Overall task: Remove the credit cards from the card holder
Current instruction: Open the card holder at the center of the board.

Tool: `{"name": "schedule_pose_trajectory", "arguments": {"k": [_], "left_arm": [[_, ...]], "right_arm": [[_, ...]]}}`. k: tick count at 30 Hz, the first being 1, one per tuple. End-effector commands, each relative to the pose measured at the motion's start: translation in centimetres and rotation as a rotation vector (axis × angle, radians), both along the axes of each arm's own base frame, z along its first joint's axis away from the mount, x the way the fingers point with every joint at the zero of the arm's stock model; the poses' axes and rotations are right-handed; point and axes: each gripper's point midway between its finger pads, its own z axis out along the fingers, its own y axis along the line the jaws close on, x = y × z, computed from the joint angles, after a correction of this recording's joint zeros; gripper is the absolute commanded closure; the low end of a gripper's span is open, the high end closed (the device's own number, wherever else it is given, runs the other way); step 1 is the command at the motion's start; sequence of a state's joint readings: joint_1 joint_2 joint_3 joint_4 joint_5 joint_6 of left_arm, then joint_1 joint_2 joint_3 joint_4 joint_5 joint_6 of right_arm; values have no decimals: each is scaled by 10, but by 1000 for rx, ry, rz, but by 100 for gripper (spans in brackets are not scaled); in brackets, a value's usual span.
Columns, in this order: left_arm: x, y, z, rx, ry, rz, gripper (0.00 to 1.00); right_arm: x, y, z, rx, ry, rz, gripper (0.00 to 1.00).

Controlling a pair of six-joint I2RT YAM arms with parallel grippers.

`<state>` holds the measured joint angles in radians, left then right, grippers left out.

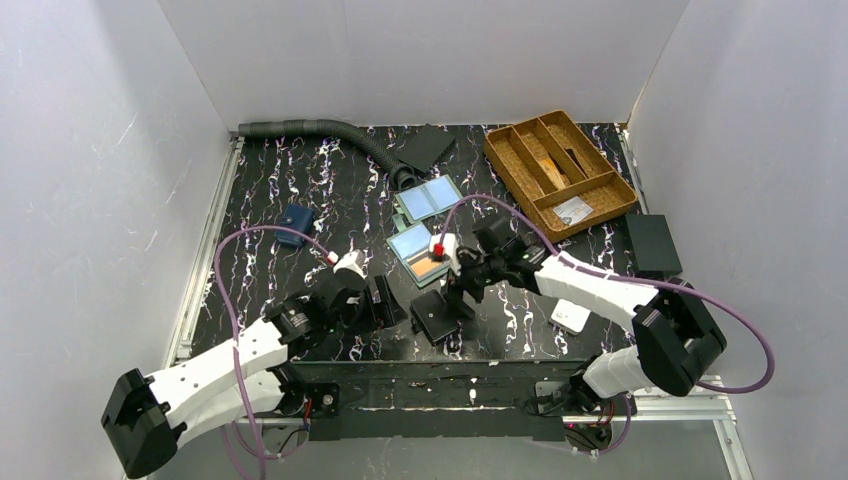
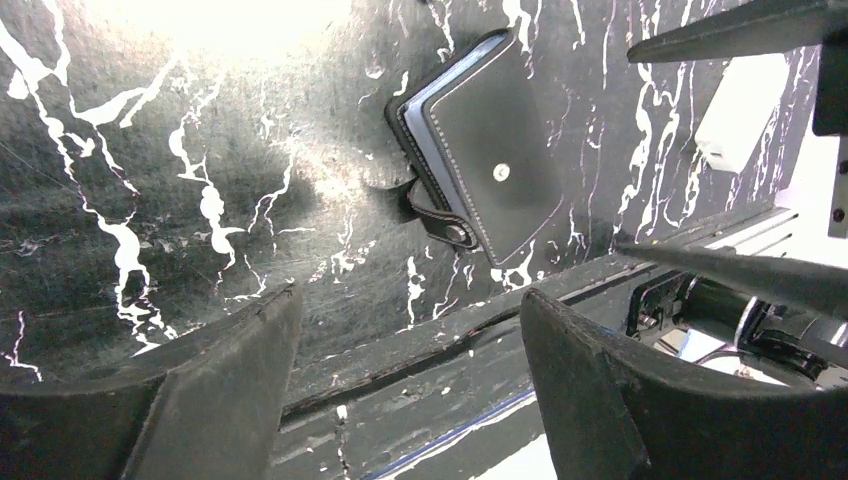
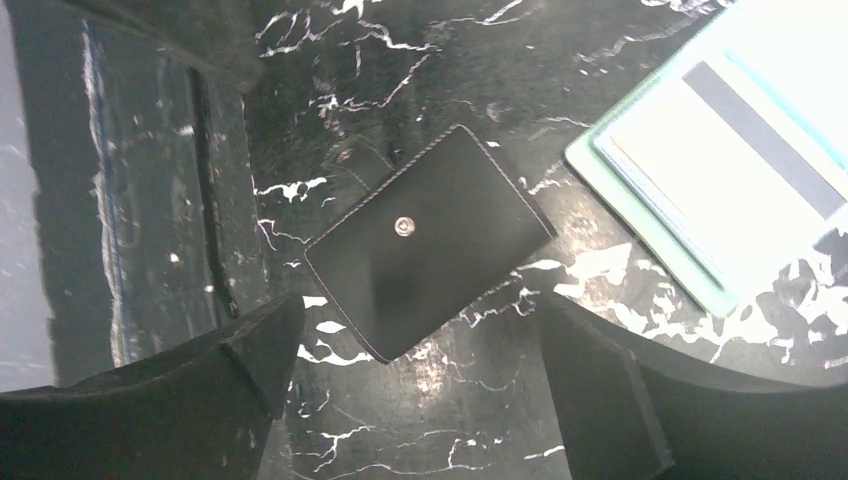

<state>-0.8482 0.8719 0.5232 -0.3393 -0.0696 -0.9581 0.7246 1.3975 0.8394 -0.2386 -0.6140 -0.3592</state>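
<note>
A grey-green bifold lies open at mid-table with a blue card point(image 1: 408, 241) and an orange card point(image 1: 429, 266) in its pockets. Its mint edge shows washed out at the top right of the right wrist view point(image 3: 700, 280). No black-grey card is visible. My right gripper point(image 1: 455, 297) is open and empty, hovering just near of the bifold, over the card holder, a black snap wallet point(image 3: 430, 255); it shows in its own view point(image 3: 420, 370). My left gripper point(image 1: 388, 300) is open and empty, just left of that wallet point(image 2: 485, 150); in its own view point(image 2: 410, 340) it hangs over the table's front edge.
A second bifold with pale blue panels point(image 1: 428, 198) lies behind the first. A navy wallet point(image 1: 294, 224) is at the left, a wooden divided tray point(image 1: 558, 172) at the back right, a black box point(image 1: 652, 244) at the right, a white box point(image 1: 570, 316) near the front, and a grey hose point(image 1: 310, 128) along the back.
</note>
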Motion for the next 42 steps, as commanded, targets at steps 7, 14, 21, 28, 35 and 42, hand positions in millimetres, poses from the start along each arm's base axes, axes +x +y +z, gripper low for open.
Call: {"name": "schedule_pose_trajectory", "arguments": {"k": [7,14,21,28,35,42], "left_arm": [[1,-18,-24,-240,78,113,9],[19,-27,-23,-276,102,184,6],[24,-37,-37,-218,170,175,10],[7,-44,-62,-155,307,99,41],[-9,-25,-76,-106,337,118,72],[-11,-21,-78,-85,330,93,100]], "right_arm": [[-10,24,-24,-193,-363,66,2],[-28,36,-49,-260,-358,67,2],[-29,37,-51,-273,-350,62,5],[-25,35,-55,-291,-356,47,5],[-14,31,-49,-281,-344,2,4],[-15,33,-55,-292,-311,-10,4]]}}
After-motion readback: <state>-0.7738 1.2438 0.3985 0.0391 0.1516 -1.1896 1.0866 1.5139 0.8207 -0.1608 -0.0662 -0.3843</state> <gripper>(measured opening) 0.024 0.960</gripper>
